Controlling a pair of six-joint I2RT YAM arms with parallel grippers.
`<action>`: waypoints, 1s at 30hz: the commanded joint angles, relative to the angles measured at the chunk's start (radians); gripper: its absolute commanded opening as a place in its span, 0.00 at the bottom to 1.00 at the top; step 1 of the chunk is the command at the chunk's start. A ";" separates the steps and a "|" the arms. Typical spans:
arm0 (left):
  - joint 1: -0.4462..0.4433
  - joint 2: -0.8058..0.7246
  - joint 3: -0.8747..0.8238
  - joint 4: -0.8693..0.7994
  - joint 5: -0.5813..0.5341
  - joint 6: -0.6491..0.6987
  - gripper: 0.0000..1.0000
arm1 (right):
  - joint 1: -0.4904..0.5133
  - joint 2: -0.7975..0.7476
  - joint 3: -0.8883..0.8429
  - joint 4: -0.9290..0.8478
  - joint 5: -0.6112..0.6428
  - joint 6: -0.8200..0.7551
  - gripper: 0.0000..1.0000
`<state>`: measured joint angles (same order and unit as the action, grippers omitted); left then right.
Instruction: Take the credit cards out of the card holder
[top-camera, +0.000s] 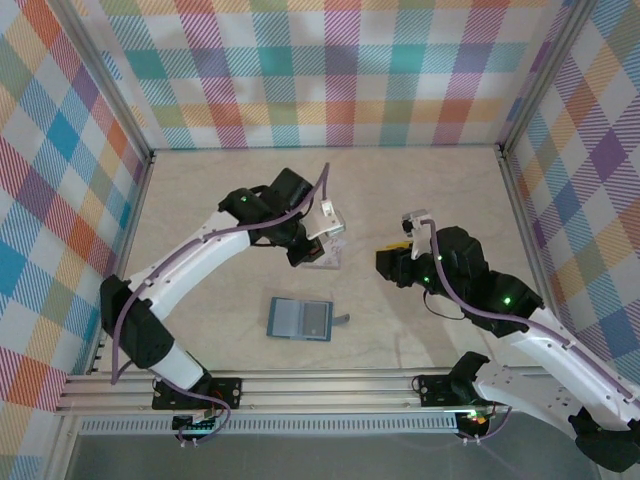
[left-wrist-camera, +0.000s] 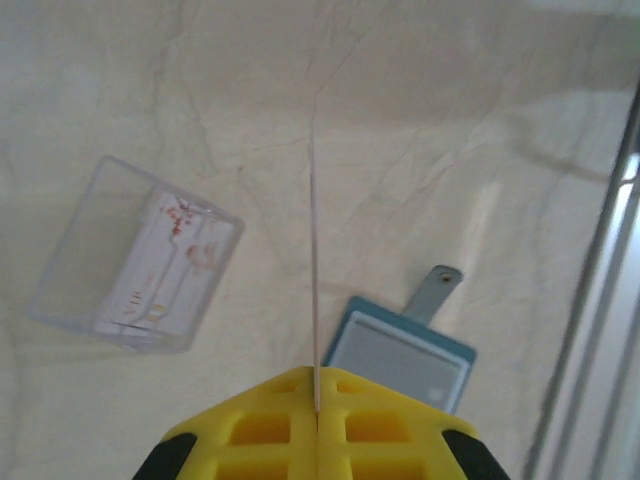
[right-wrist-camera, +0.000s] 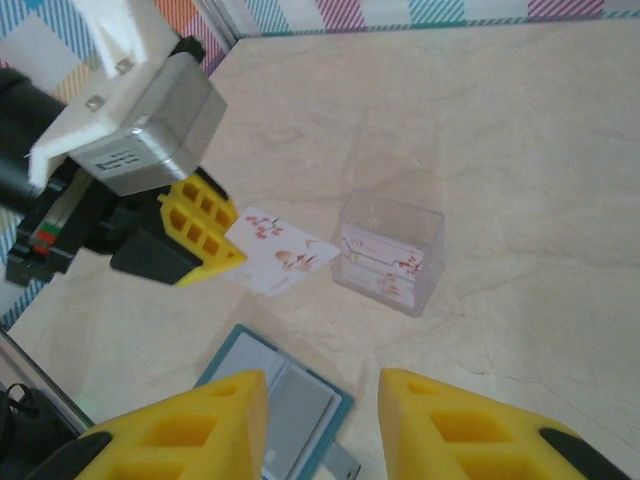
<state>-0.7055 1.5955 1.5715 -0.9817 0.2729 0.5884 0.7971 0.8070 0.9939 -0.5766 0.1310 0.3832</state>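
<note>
- Card holder (top-camera: 300, 318) — lies open, slate inside up, on the table (top-camera: 200, 200) close to the middle of the near edge. Its clasp tab (top-camera: 343, 319) points toward the right edge.
- Right hand (right-wrist-camera: 320, 385) — fingers spread, gripping nothing. It hovers right of centre, just beyond the holder, with the arm bent in from the near right corner.
- Left hand (left-wrist-camera: 316, 400) — fingers pinched on a pale credit card (right-wrist-camera: 280, 255) with red marks, held off the table. The arm arches in from the near left corner.
- Clear box (top-camera: 325, 258) — at table centre, just beside the held card, with a second card (right-wrist-camera: 385, 262) inside.
</note>
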 joint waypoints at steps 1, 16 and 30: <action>-0.008 0.032 0.077 -0.116 -0.084 0.277 0.00 | -0.009 -0.001 0.078 -0.049 0.001 -0.055 0.34; 0.040 0.387 0.490 -0.393 -0.229 0.568 0.00 | -0.046 0.014 -0.008 -0.036 0.135 -0.150 0.29; 0.068 0.651 0.702 -0.523 -0.227 0.581 0.00 | -0.139 0.041 -0.129 0.004 0.047 -0.104 0.26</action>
<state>-0.6453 2.2158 2.2463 -1.4387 0.0395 1.1484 0.6697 0.8459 0.8799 -0.6071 0.2024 0.2577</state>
